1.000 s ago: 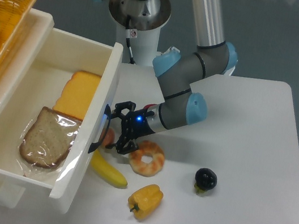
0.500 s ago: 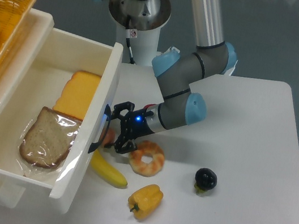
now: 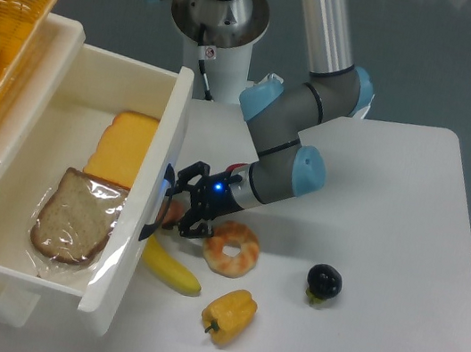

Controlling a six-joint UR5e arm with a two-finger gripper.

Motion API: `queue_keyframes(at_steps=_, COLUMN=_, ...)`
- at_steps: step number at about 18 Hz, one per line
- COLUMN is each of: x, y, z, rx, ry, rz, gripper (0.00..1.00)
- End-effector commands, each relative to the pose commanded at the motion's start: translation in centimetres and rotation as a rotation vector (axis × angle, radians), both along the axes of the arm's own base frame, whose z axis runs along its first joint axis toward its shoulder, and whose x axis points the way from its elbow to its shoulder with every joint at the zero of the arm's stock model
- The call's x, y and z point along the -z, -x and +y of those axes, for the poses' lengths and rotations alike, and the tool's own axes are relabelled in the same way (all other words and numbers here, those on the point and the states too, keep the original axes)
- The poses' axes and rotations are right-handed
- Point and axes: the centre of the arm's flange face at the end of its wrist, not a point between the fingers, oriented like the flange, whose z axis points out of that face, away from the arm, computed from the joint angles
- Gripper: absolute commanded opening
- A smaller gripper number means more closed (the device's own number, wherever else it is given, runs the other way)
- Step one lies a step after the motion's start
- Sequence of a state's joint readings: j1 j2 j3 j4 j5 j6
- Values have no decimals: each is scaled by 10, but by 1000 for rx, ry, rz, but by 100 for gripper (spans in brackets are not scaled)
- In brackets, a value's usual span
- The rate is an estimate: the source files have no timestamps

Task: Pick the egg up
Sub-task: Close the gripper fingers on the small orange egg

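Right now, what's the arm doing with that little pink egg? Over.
Two-finger gripper straddling small salmon-pink egg, grip unconfirmed. Egg on table, tight against white bin wall. Glazed ring doughnut and yellow banana crowd it.

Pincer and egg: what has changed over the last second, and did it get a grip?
The pincer has barely moved, but has begun to close around the egg beside the white bin. Whether it has gripped the egg cannot be told; the egg is mostly hidden and still on the table. The doughnut, banana, yellow pepper and dark fruit have not moved.
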State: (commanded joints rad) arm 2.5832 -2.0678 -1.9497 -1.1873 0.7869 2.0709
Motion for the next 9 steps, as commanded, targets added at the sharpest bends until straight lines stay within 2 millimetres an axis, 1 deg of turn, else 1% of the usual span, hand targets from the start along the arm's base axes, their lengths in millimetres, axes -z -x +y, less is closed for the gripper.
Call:
queue_keyframes(at_steps=5, x=-1, y=2, z=0, rx=-2, ry=1, rz=1, gripper=44)
queue_keyframes(at_steps=8, x=-2, y=3, z=0, rx=-3, ry=0, rz=4, gripper=36)
queue_keyframes(at_steps=9, x=-2, y=4, z=0, rx=-3, ry=0, rz=6, gripper=35)
